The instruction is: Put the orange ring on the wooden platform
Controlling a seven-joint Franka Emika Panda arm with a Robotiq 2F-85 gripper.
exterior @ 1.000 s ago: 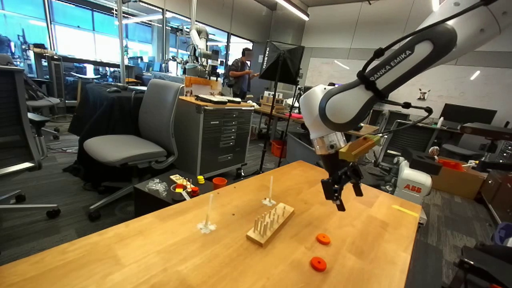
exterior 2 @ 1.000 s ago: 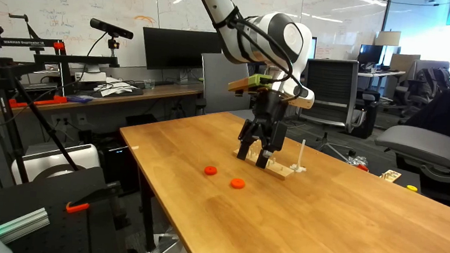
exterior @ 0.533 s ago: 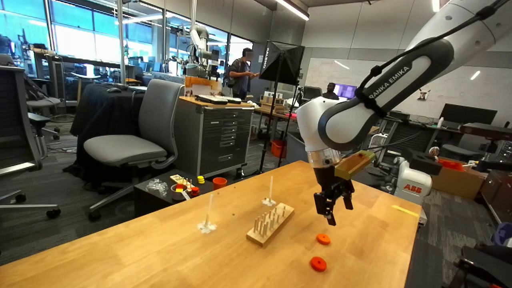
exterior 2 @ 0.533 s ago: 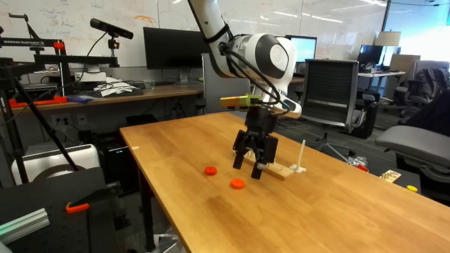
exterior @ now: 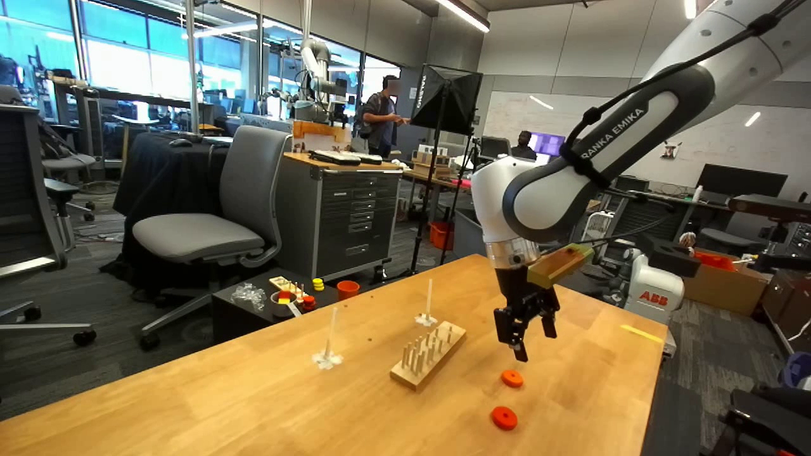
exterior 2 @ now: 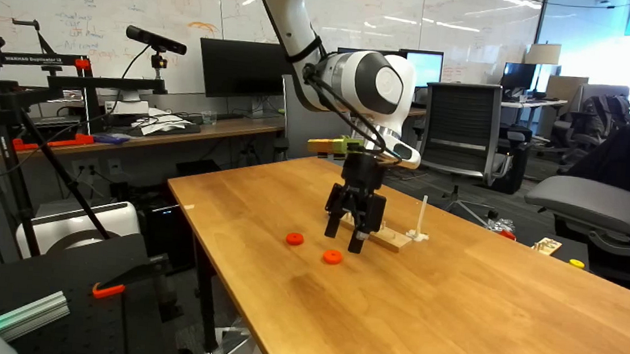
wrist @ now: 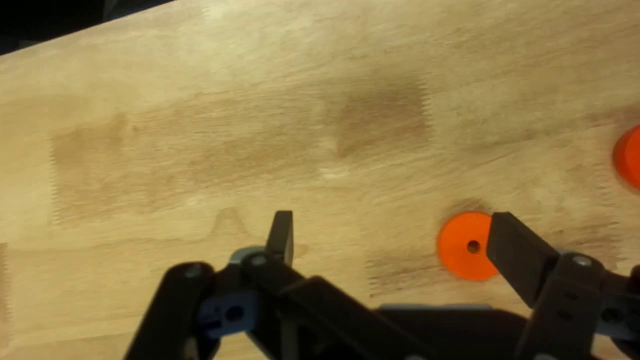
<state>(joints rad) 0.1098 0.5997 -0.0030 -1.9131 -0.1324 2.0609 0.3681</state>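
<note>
The Franka arm (exterior: 624,130) leaned over the wooden desk (exterior: 253,392), and its black Robotiq gripper (exterior: 535,344) hung with the fingers (wrist: 520,260) spread wide. The orange ring (exterior: 512,379) lay flat on the desk near the fingertips, a gap showing between ring and fingers in both exterior views. In the wrist view one finger covered part of its rim, while the hole at its center showed. A redder ring (exterior: 505,418) lay near it, also flat, and was cut off by the border of the wrist view.

The wooden platform (exterior: 439,357), an oblong pale board with rows of thin upright pegs (exterior: 420,361), rested on the desk between the two rings and a pair of upright pale rods (exterior: 331,332), each rising from a whitish base (exterior: 327,361).

Beyond the desk, in an exterior view, a low black stand (exterior: 231,323) bore another pegged board (exterior: 282,283) and yellow discs (exterior: 318,284). A gray office chair (exterior: 196,235) stood by a drawer cabinet (exterior: 355,218), and farther back a person (exterior: 382,117) stood beside a softbox lamp (exterior: 447,98). In an exterior view a dark monitor (exterior 2: 244,69) stood before a marked-up whiteboard (exterior 2: 96,9).
</note>
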